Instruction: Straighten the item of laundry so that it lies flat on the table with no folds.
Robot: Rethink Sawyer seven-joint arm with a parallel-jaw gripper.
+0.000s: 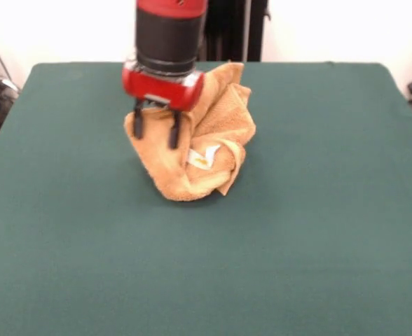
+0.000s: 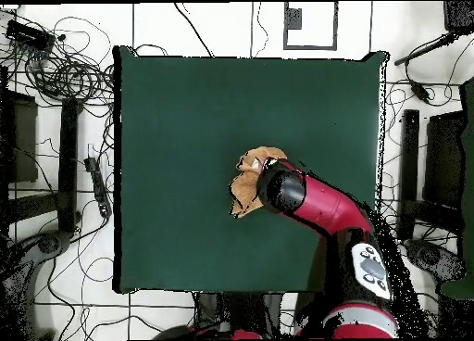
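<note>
We start with the desk, a broad dark green felt-like top that dwarfs everything on it. The red and black arm reaches in over it and ends just above the towel. This orange-tan terry towel sits as a crumpled, bunched heap a little off the desk's middle, toward the robot's side, with bare green all round it. A small white label shows on the heap's camera-facing side in the front view.

The gripper hangs at the upper left of the heap in that view. Its two dark fingers stand apart, with towel visible between and behind them; we cannot tell whether they touch the cloth, and they do not look clamped on it.

We judge the towel light, soft and limp: it will sag and drag rather than slide as one piece, and the felt may cling to it. A good hold would be an outer corner or edge, such as the flap near the label, not the thick bunched middle.
</note>
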